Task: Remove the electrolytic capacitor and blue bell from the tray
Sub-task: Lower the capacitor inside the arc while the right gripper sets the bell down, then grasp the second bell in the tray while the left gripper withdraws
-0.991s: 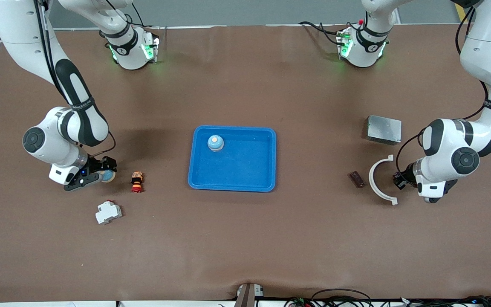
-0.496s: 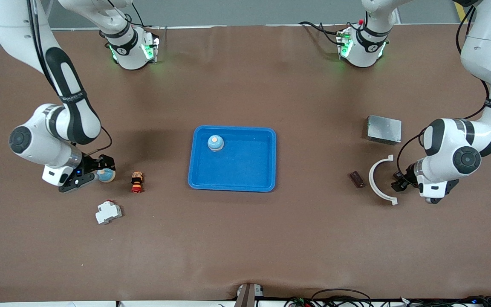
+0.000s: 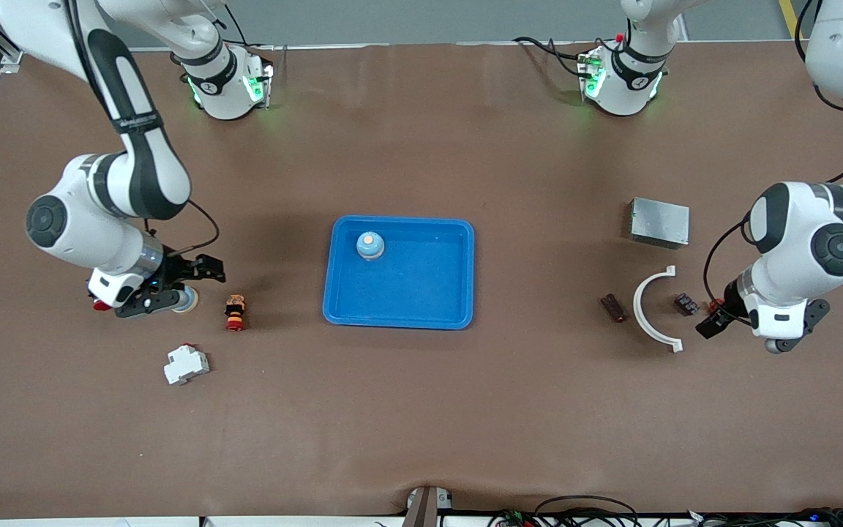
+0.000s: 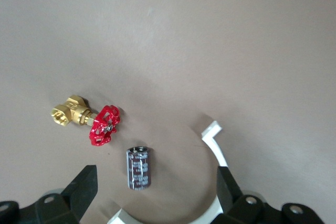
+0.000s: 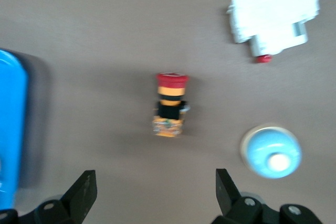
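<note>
A light blue bell (image 3: 187, 299) sits on the table beside a red and yellow push button (image 3: 235, 312); it also shows in the right wrist view (image 5: 271, 151). My right gripper (image 3: 189, 284) hangs open and empty just above that bell, and shows in its wrist view (image 5: 155, 187). A second blue bell (image 3: 369, 246) stands in the blue tray (image 3: 421, 282). A small dark capacitor (image 3: 685, 304) lies inside the curve of a white arc (image 3: 645, 311); it also shows in the left wrist view (image 4: 138, 167). My left gripper (image 3: 713, 320) is open and empty above it, and shows in its wrist view (image 4: 155, 187).
A brass valve with a red handle (image 4: 89, 123) lies beside the capacitor. A dark brown cylinder (image 3: 612, 307) lies on the tray side of the arc. A grey metal box (image 3: 659, 222) sits farther from the front camera. A white breaker (image 3: 186, 364) lies nearer it.
Both grippers have lifted off the table. The right one has come away from the bell. The left one has drawn back toward its end, uncovering the capacitor and the valve.
</note>
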Robot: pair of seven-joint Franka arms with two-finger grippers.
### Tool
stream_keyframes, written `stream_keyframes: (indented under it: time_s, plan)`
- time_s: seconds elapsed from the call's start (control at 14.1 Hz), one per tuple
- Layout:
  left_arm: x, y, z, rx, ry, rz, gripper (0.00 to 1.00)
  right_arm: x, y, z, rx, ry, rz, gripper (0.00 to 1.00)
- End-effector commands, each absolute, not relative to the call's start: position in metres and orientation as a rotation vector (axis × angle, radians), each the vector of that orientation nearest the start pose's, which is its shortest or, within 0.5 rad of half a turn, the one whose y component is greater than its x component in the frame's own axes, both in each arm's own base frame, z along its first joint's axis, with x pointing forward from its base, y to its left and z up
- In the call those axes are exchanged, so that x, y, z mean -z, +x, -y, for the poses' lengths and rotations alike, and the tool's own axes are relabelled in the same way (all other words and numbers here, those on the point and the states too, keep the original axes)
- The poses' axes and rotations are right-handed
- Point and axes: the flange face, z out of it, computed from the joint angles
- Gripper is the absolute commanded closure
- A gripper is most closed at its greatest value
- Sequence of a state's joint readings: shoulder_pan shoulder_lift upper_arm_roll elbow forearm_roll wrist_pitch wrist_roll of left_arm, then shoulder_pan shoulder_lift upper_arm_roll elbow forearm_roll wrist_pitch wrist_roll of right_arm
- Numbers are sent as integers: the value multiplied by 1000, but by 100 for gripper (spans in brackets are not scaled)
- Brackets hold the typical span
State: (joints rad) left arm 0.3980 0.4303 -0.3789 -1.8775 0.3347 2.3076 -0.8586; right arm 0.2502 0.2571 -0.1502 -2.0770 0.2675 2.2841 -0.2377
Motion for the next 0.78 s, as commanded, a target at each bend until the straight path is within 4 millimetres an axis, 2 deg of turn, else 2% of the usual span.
stream_keyframes:
  time_s: [0.0, 0.21, 0.28, 0.35, 0.5, 0.71]
  plan:
    - [-347, 638, -25, 143, -2859, 988, 0, -321, 551, -95, -54, -2955, 116, 0]
    - [-386, 649, -27, 109, -2874, 869, 0, -331, 534, -134, -64, -2954, -9, 0]
    - [-398, 652, -30, 105, -2885, 804, 0, -333, 528, -153, -74, -2957, -52, 0]
    - [-416, 652, -35, 111, -2895, 716, 0, -334, 517, -182, -90, -2962, -109, 0]
    - [-439, 652, -39, 120, -2896, 659, 0, -334, 505, -213, -105, -2973, -172, 0]
    - [-477, 649, -30, 135, -2894, 615, 0, -331, 483, -255, -113, -2997, -264, 0]
